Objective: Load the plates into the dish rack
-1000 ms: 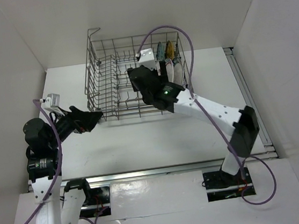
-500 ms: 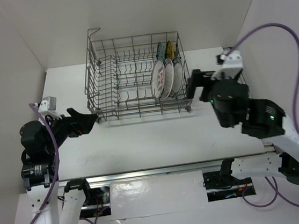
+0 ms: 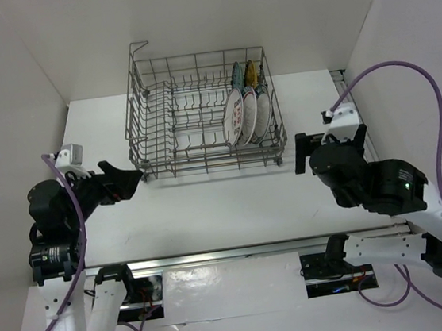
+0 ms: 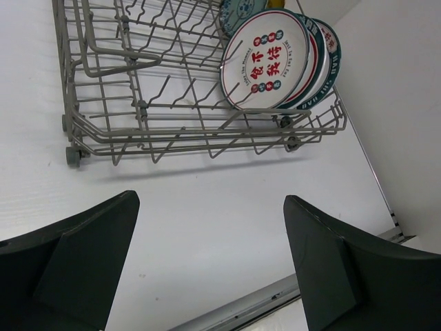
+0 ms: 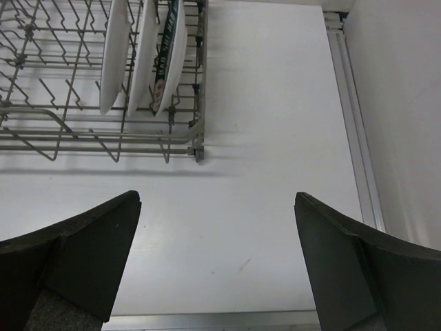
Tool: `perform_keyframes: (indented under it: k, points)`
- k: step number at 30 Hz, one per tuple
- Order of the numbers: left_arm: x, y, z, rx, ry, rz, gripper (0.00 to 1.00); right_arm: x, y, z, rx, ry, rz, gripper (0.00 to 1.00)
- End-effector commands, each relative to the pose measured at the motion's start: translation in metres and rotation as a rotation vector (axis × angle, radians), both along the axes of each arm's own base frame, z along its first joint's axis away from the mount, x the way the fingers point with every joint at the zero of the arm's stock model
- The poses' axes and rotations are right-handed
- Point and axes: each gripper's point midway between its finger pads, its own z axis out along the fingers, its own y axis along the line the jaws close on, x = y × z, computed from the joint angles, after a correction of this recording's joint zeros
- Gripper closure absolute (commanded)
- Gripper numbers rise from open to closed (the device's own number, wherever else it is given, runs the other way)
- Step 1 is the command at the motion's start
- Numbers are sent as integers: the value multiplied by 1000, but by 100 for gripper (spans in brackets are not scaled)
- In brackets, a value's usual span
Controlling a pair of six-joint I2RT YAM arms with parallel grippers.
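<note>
Seemingly finished: plates (image 3: 245, 113) racked upright at upper right of the dish rack (image 3: 169, 131), none visible elsewhere, left pincer (image 4: 210, 200) and right pincer (image 5: 217, 196) released, empty.

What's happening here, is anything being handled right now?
Nothing is being handled at this moment. The plates stand on edge in the right end of the dish rack, five as far as the views show. The left gripper and the right gripper are both open and empty. They hover over the table, one near each front corner of the rack.
</note>
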Motion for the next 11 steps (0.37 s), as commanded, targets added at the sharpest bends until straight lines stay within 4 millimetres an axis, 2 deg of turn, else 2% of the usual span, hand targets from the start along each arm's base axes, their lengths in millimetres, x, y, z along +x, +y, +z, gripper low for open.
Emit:
perform_keyframes:
  k: [1, 3, 4, 11]
  points:
    - [-2, 4, 15, 31, -59, 17, 0, -15, -30, 9, 69, -29, -22, 0]
    - [-2, 4, 15, 31, -59, 17, 0, -19, -35, 5, 88, -33, -26, 0]
    - [-1, 5, 15, 33, -59, 26, 0, -20, -31, 3, 94, -21, -8, 0]
    - [0, 7, 15, 35, -58, 37, 0, -20, -40, 5, 86, -27, -29, 0]
